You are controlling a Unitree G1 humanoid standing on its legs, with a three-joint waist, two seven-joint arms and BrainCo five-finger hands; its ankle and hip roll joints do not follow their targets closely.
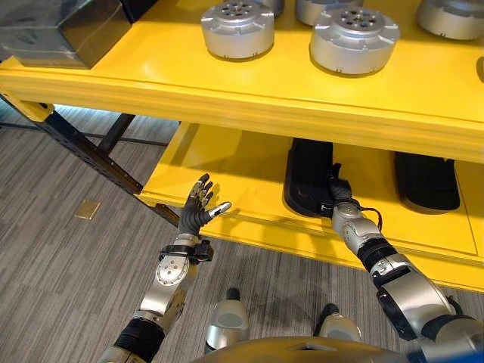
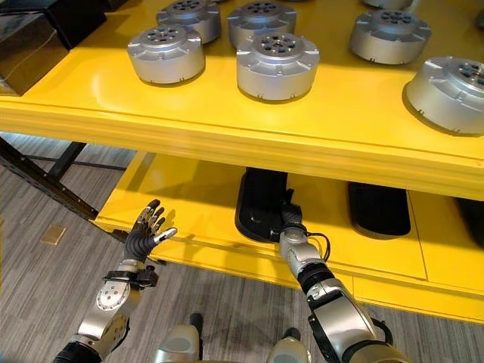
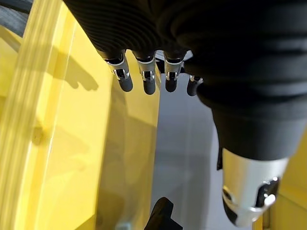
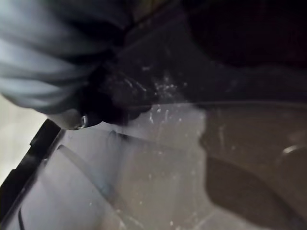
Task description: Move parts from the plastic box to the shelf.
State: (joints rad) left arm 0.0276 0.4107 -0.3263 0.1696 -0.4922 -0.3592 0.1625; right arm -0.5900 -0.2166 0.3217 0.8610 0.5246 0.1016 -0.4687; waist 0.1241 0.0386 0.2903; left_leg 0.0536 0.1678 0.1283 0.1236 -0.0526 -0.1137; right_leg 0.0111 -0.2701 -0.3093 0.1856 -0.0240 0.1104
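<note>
Several round silver parts [image 1: 354, 39] stand on the yellow upper shelf [image 1: 151, 79]. On the lower shelf [image 1: 219, 162] sits a black plastic box [image 1: 304, 178]. My right hand [image 1: 338, 189] grips the right side wall of that box, and the right wrist view shows the box's scratched inner wall [image 4: 158, 158] very close. No part is visible in it. My left hand [image 1: 198, 209] is held up, open and holding nothing, just in front of the lower shelf's front edge; its straight fingers [image 3: 146, 79] point forward across the yellow edge.
A second black box [image 1: 426, 180] lies on the lower shelf to the right. A dark case [image 1: 60, 30] stands at the upper shelf's left end. A dark slanted brace [image 1: 83, 147] runs under the left corner. Grey plank floor [image 1: 68, 265] lies below.
</note>
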